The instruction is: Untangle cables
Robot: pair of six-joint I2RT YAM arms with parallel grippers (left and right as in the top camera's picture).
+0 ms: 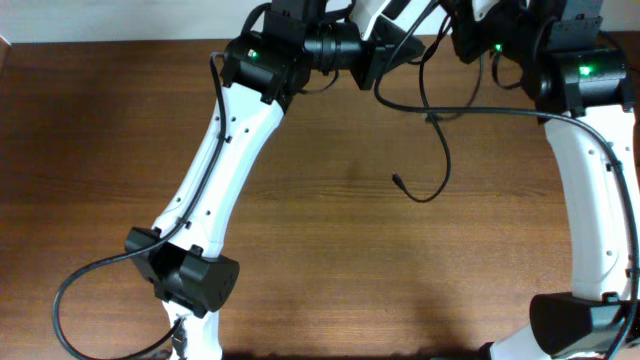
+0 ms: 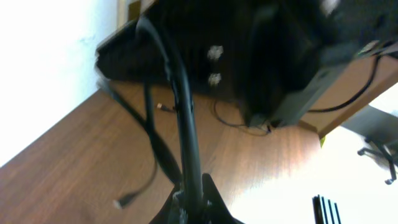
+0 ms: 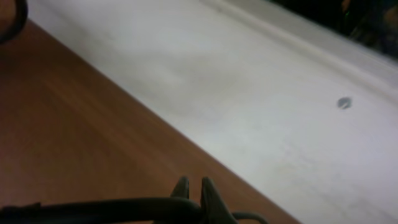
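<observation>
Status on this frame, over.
Left gripper shut on cable. Right gripper shut on cable. Loose plug end lying free. No obstruction seen.

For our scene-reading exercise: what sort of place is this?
Likely a robotics lab: two white robot arms at a wooden table, thin black cables on it, and what looks like an office chair base beside it.

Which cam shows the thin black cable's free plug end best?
Overhead: the thin black cable runs in one curl, its plug end clear against the brown wooden table. Left wrist shows a blurred plug end; right wrist only a stretch of cable, no plug.
</observation>
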